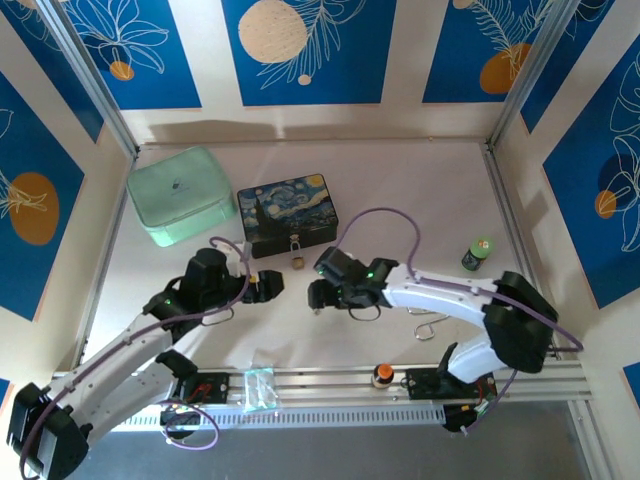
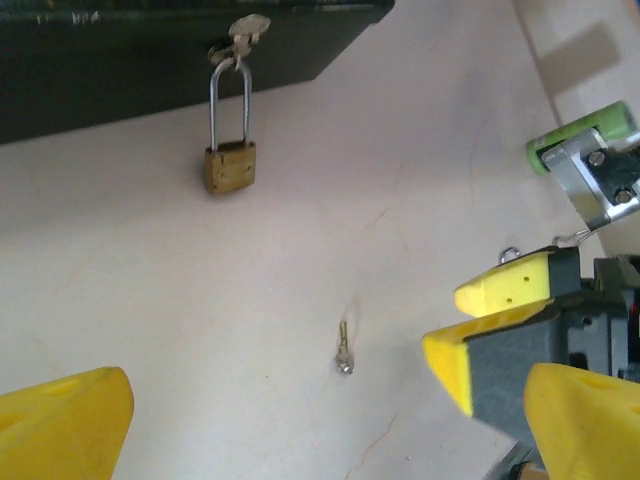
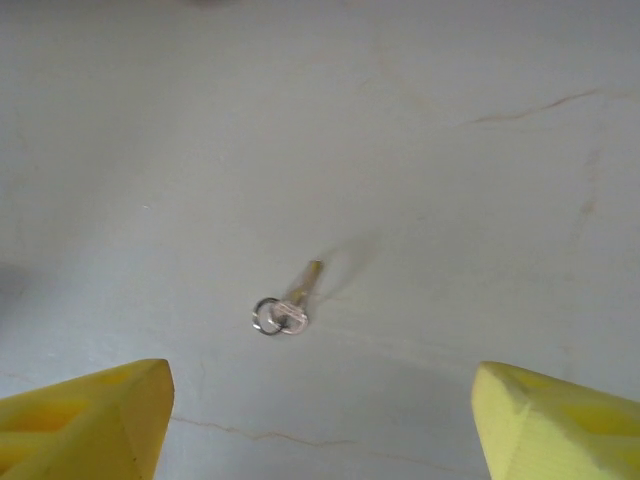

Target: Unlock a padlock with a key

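Padlock [image 2: 230,165] hanging shut on the hasp [image 2: 245,28] of the dark tin [image 1: 288,213], mid worktop [image 1: 420,190], toward the far edge. Key [image 3: 290,305] flat, nearer the near edge, beneath the right gripper [image 3: 320,400], fingers spread wide. Left gripper [image 2: 320,440] likewise wide, holding nothing.

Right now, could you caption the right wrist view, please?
Open right gripper poised above the key lying on the table.

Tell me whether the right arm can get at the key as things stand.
Probably yes: the key lies on the bare table, ahead of the open fingers of the right gripper, nothing over it.
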Controlling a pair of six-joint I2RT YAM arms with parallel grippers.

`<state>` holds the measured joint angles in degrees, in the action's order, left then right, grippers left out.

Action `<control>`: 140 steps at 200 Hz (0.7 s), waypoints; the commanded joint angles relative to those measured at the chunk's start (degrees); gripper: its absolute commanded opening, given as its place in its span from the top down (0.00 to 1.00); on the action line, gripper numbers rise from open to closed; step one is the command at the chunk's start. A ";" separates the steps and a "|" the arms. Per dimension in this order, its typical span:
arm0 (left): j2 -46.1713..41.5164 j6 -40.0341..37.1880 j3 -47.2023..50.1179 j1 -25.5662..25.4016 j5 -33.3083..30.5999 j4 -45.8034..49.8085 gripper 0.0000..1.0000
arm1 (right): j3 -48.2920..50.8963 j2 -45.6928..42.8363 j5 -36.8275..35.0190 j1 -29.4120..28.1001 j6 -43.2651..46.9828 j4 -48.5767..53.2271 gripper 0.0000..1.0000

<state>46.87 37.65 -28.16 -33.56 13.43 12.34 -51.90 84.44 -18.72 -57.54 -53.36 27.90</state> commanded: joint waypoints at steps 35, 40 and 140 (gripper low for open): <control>1.99 2.86 0.52 -2.01 1.03 -2.39 0.01 | -4.43 9.94 -6.07 -4.40 -9.21 -1.59 0.40; 1.99 2.87 0.64 -2.09 1.42 -2.67 0.01 | -4.35 10.31 -5.38 -4.32 -8.99 -2.37 0.44; 3.54 2.36 1.56 -2.57 1.68 -4.48 0.01 | -8.99 18.65 -8.06 -4.59 -11.07 -1.01 0.52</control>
<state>50.13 40.75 -26.28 -35.38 14.00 8.58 -58.33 100.62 -22.96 -61.12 -62.46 24.97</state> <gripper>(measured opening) 0.993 0.488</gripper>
